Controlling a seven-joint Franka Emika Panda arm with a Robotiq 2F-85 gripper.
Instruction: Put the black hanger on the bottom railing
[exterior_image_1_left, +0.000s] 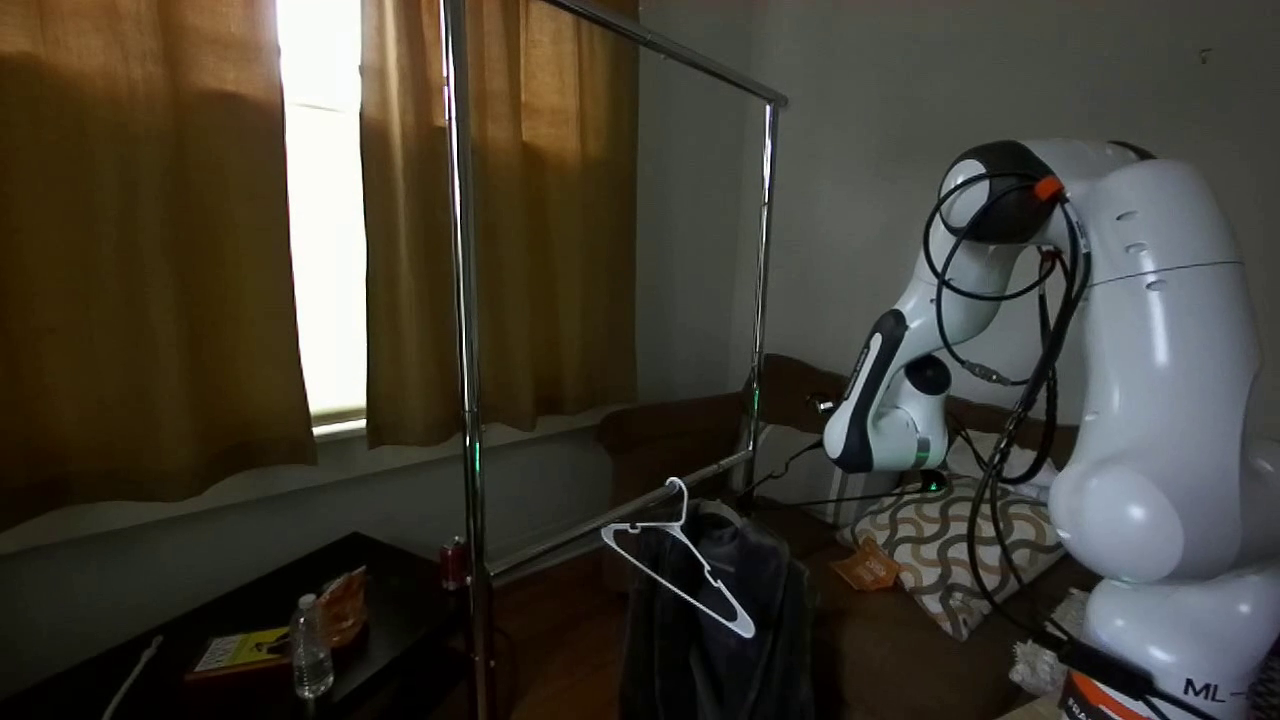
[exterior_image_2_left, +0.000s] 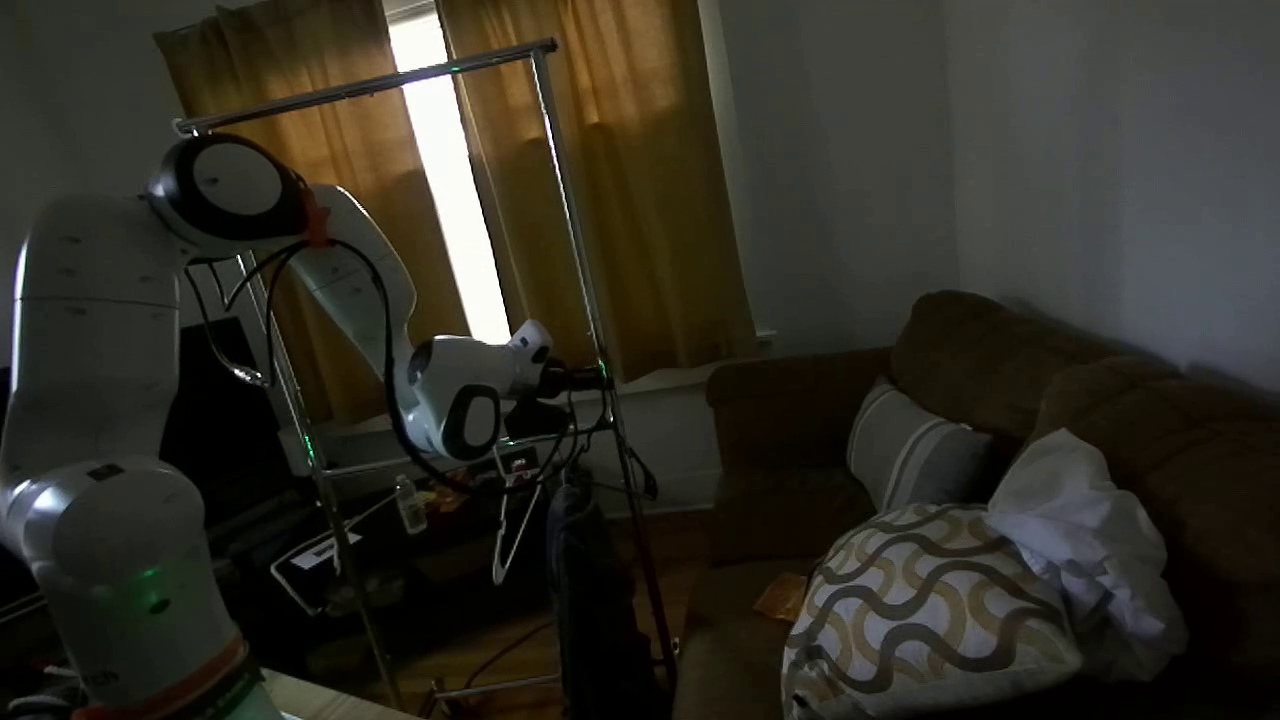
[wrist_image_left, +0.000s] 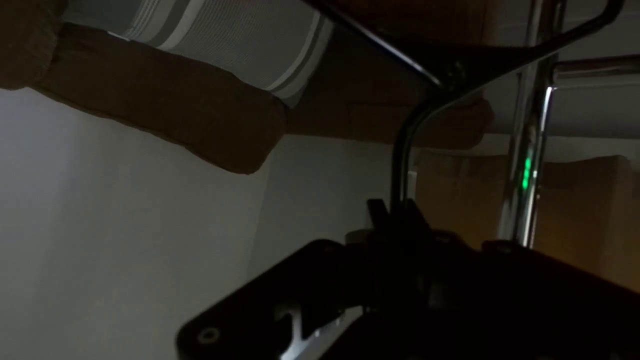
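Hand (wrist_image_left: 394, 212): in the wrist view, your jaws are closed on the black hanger (wrist_image_left: 435, 102).
Black hanger: one part lies between your jaws — the rest runs on below your hand.
Chrome upright (wrist_image_left: 525, 175): stands near your hand, in front of the curtain (wrist_image_left: 585, 200).
Bottom railing (wrist_image_left: 600, 67): meets that upright lower than your hand.
Garment rack (exterior_image_2_left: 350, 90): in an exterior view, you have the hand out at one of its uprights — touching or just beside, you cannot tell which from here.
Sofa (exterior_image_2_left: 1000, 335): well apart from your hand, bearing a patterned cushion (exterior_image_2_left: 930, 600).
Arm (exterior_image_1_left: 1150, 330): in an exterior view, it bends down toward the garment rack, its wrist covering most of your hand.
White hanger (exterior_image_1_left: 676, 527): hooked on the bottom railing, lower than your hand.
Dark garment (exterior_image_1_left: 715, 660): just beside the white hanger, also below your hand.
Water bottle (exterior_image_1_left: 312, 655): lower than your hand and well apart from it.
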